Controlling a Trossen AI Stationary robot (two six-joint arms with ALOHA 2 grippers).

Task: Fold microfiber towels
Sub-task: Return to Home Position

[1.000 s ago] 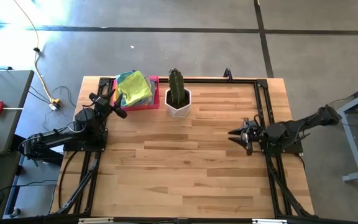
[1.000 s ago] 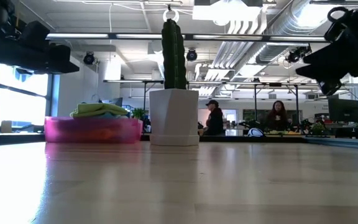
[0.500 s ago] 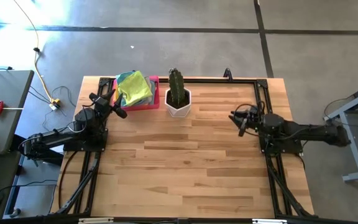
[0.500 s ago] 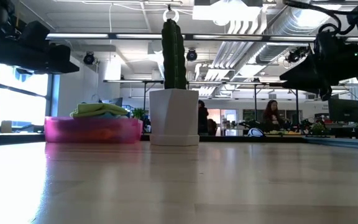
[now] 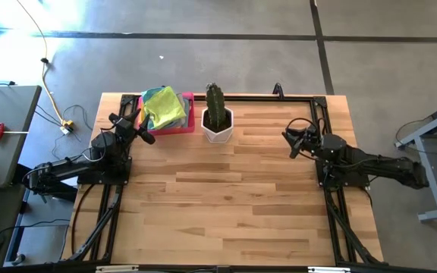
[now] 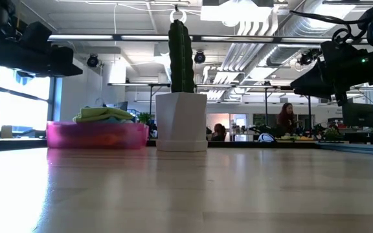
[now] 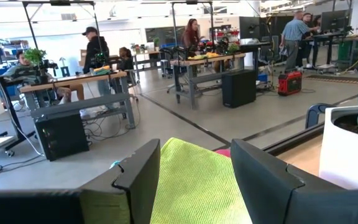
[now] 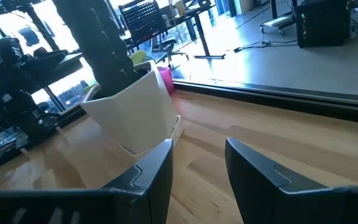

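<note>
Hovering just beside the pink tray (image 6: 96, 137), the left gripper (image 5: 135, 127) points toward the far edge of the table (image 5: 226, 205). Its fingers (image 7: 138, 180) are partly open and nothing is between them. The microfiber towels (image 5: 163, 108) lie folded in one stack on this tray, at the far left part of the table, with a lime green towel (image 7: 194, 180) on top. No towel lies loose on the wood, so I judge that the folding is finished and only the retreat of the arms remains.

The relation that matters is this: the stack lies straight ahead of the left fingers and near to them, and in the left wrist view the green cloth fills the gap between the two tips. I cannot tell if the tips touch the cloth or only stand before it. The long side of the tray runs along the far edge of the table, across the line of the gripper.

The left arm is therefore much the nearer one. It should draw back along its own line, away from the stack, so that a finger does not catch a corner.

The right gripper (image 5: 290, 142) is well apart on the other side, with the cactus pot (image 5: 218, 127) between it and the tray. Its fingers are also partly open and empty.
</note>
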